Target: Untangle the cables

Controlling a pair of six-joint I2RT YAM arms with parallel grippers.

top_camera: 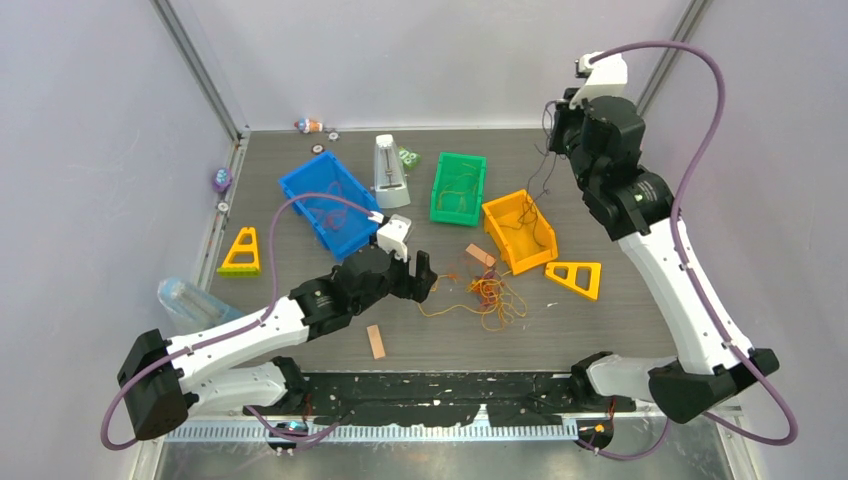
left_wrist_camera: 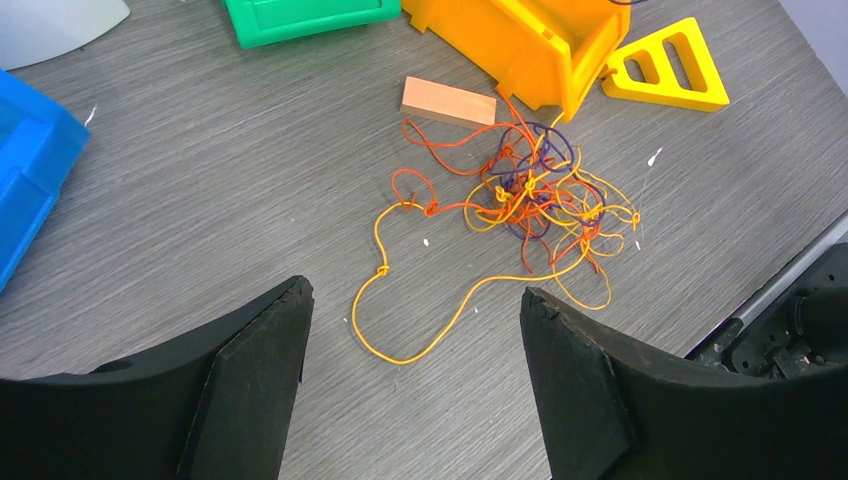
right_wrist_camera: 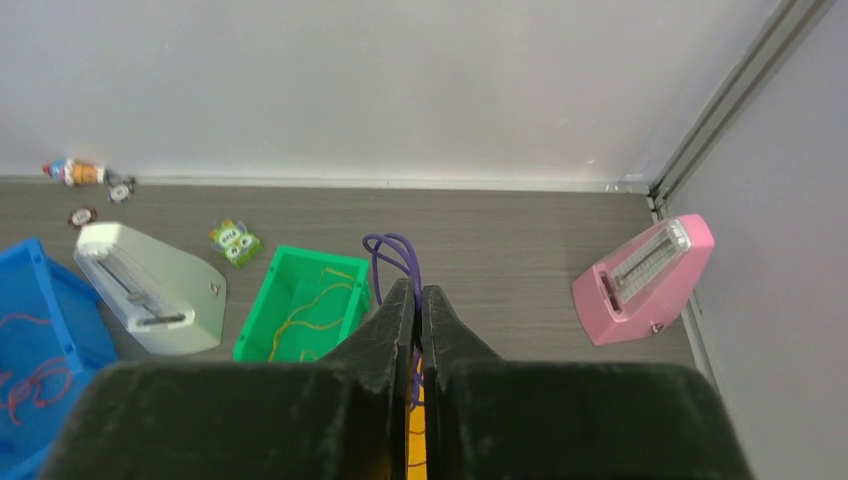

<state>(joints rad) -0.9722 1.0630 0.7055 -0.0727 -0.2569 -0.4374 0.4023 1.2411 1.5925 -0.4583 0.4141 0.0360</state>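
Jaws of the left gripper (left_wrist_camera: 415, 292) are standing wide apart and empty, hovering low over the table (left_wrist_camera: 200, 180). The right gripper (right_wrist_camera: 417, 290) is pinching fully shut on a purple cable (right_wrist_camera: 392, 250), holding it high near the back wall, with its thin strand apparently dangling toward the orange bin (top_camera: 520, 230). The tangle of cables (left_wrist_camera: 535, 195) is lying on the table ahead of the left gripper, with orange, yellow and purple strands knotting together and one long yellow loop (left_wrist_camera: 385, 272) trailing out toward the open fingers. A small wooden block (left_wrist_camera: 448, 101) is sitting just beside the tangle, with the orange bin and a yellow triangle (left_wrist_camera: 668, 68) lying just beyond. Farther out, a green bin (right_wrist_camera: 262, 305) is holding a yellow cable (right_wrist_camera: 310, 318) and a blue bin (right_wrist_camera: 40, 300) a red cable (right_wrist_camera: 25, 385). So the work seems to be mid-sorting, with one strand being lifted away and more waiting. The next move is probably calling for the right gripper to open and let go of the purple cable.
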